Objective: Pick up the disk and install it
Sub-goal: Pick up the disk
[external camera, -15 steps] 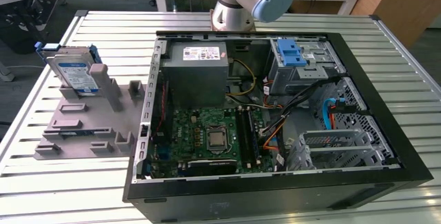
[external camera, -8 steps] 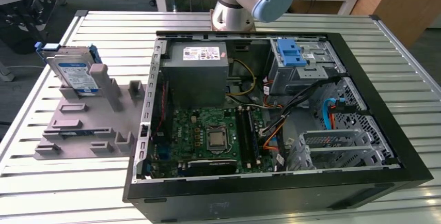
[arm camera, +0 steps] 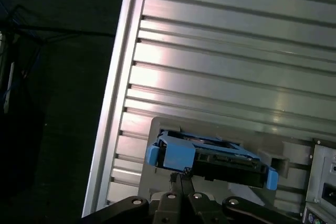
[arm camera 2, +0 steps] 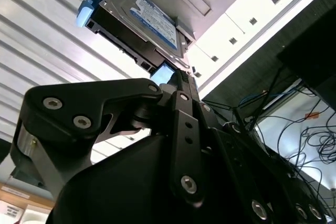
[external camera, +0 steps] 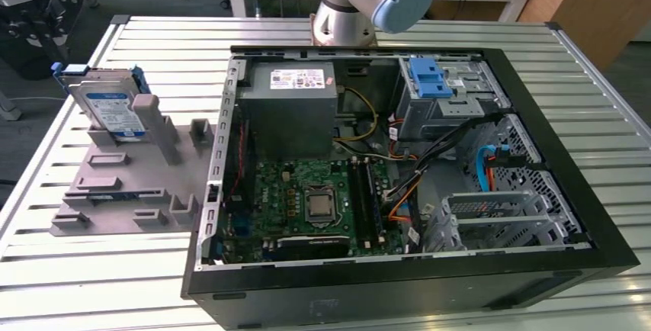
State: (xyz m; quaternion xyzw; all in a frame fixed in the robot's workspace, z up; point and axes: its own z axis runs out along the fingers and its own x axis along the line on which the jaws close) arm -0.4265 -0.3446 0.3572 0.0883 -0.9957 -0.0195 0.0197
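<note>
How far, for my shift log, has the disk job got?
Done: nothing yet; the disk stands in its grey holder. In hand: the gripper, shut and empty, hangs apart from it. Left: lifting it and fitting it in the open computer case.

Flat rectangular silver hard-drive disk (external camera: 107,106), with a blue-and-white label on its broad face and a blue plastic carrier frame along its edges. It stands on edge, upright with a slight lean, seated in a slot of the grey plastic fixture (external camera: 122,178). The fixture lies on the ribbed metal bench (external camera: 102,285), to the exterior view's left of the open black computer case (external camera: 407,300); the disk is at the fixture's far end, apart from the case. The second wrist view shows the disk (arm camera 2: 142,22) label face on. The first wrist view shows the disk (arm camera: 210,158) edge-on, with blue frame tabs at both ends and a dark connector edge between them. Nothing grips it.
</note>
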